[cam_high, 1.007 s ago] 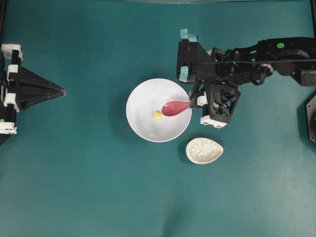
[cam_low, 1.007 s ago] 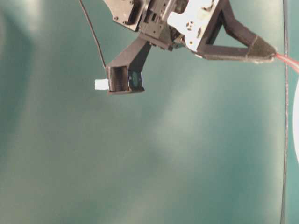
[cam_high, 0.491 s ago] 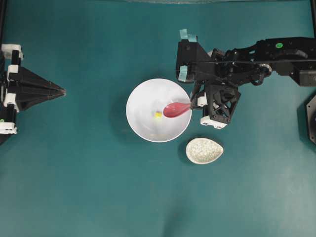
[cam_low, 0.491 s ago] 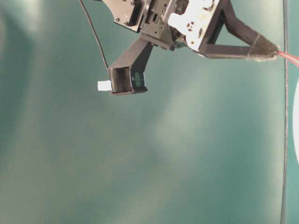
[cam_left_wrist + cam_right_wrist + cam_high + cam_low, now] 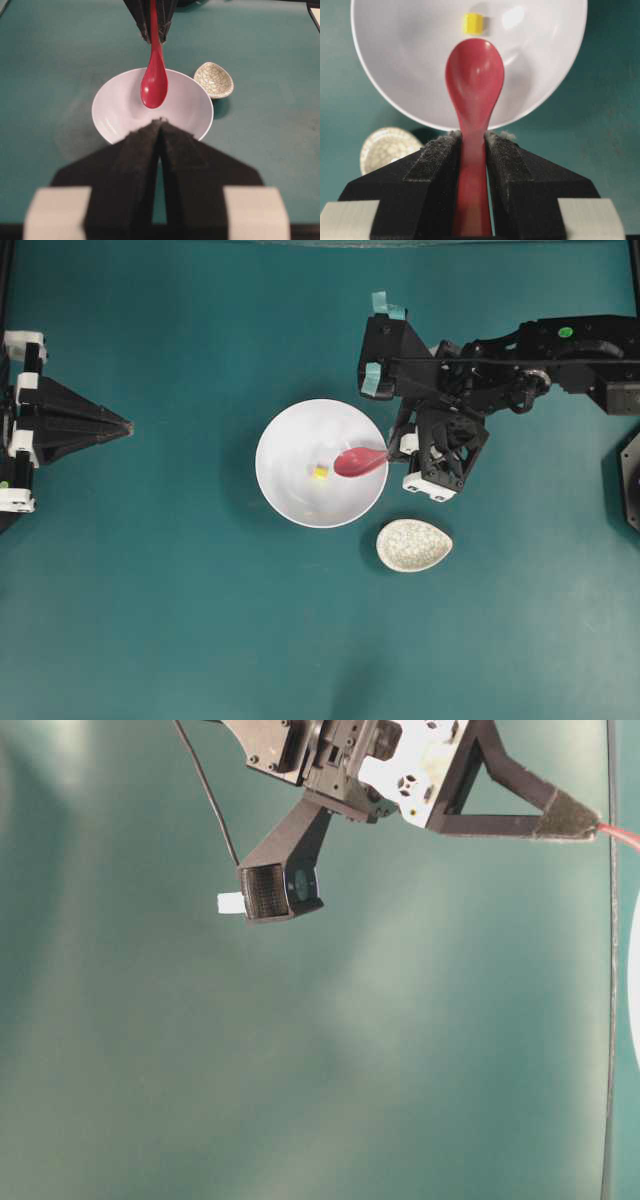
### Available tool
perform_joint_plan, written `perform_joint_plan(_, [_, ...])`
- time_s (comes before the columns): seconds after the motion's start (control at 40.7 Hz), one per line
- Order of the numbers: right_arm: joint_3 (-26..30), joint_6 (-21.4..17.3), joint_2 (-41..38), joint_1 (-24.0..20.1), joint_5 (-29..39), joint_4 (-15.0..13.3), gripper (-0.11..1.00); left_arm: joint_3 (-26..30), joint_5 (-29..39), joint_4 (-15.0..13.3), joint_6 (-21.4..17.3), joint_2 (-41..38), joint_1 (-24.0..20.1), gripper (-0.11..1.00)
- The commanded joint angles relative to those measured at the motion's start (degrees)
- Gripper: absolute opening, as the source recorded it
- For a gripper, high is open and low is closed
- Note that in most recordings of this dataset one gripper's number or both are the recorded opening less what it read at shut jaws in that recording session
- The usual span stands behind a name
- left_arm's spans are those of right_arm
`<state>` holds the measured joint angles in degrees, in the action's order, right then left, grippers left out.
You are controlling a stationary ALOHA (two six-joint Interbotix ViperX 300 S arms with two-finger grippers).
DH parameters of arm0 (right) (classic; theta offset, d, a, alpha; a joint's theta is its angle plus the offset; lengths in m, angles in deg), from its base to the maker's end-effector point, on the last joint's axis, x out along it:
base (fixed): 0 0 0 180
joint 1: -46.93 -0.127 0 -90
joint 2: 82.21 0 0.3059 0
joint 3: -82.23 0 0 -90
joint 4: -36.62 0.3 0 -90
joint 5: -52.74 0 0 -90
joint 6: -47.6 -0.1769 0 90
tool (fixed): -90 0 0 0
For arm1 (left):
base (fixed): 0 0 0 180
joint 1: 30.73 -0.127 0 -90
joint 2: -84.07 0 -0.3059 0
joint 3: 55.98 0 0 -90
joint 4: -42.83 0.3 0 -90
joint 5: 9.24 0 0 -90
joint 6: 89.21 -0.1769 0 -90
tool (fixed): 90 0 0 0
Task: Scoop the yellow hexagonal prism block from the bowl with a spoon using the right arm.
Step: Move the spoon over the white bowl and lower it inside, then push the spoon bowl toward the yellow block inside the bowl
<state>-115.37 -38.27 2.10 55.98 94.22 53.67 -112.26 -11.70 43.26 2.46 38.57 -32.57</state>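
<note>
- Teal tabletop filled the scene.
- Right gripper was clamped on the spoon handle, scoop reaching over the bowl from its right.
- Yellow hexagonal prism block sat in the bowl bottom, just left of the scoop tip; contact unclear.
- Speckled dish lay near the bowl, lower right.
- Left gripper sat far left, jaws pressed together, holding nothing.

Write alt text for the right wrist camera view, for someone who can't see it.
The right gripper holds a red spoon by its handle, scoop reaching over the white bowl. A tiny yellow block lies in the bowl just beyond the scoop's tip. A speckled cream dish sits on the teal table at lower left.
</note>
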Motion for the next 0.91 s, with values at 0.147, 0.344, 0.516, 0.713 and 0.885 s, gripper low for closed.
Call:
perform_joint_plan(0.147, [1.41, -1.14, -0.53, -0.44, 0.18, 0.0, 0.23, 1.05, -0.26, 0.09, -0.09, -0.26, -0.09, 0.0])
perform_joint_plan(0.344, [2.9, -1.41, -3.69, -1.32, 0.18, 0.0, 0.23, 1.05, -0.44, 0.09, -0.09, -0.26, -0.09, 0.0])
perform_joint_plan(0.516, [3.96, -1.05, -5.54, -1.41, 0.18, -0.09, 0.23, 1.05, -0.53, 0.18, -0.09, -0.26, -0.09, 0.0])
perform_joint_plan(0.713, [5.1, -0.53, -6.77, -1.41, -0.09, 0.0, 0.23, 1.05, -0.53, 0.09, -0.09, -0.26, -0.09, 0.0])
perform_joint_plan(0.885, [6.06, -0.35, -8.0, -1.41, -0.09, -0.09, 0.23, 1.05, -0.53, 0.09, -0.09, -0.26, -0.09, 0.0])
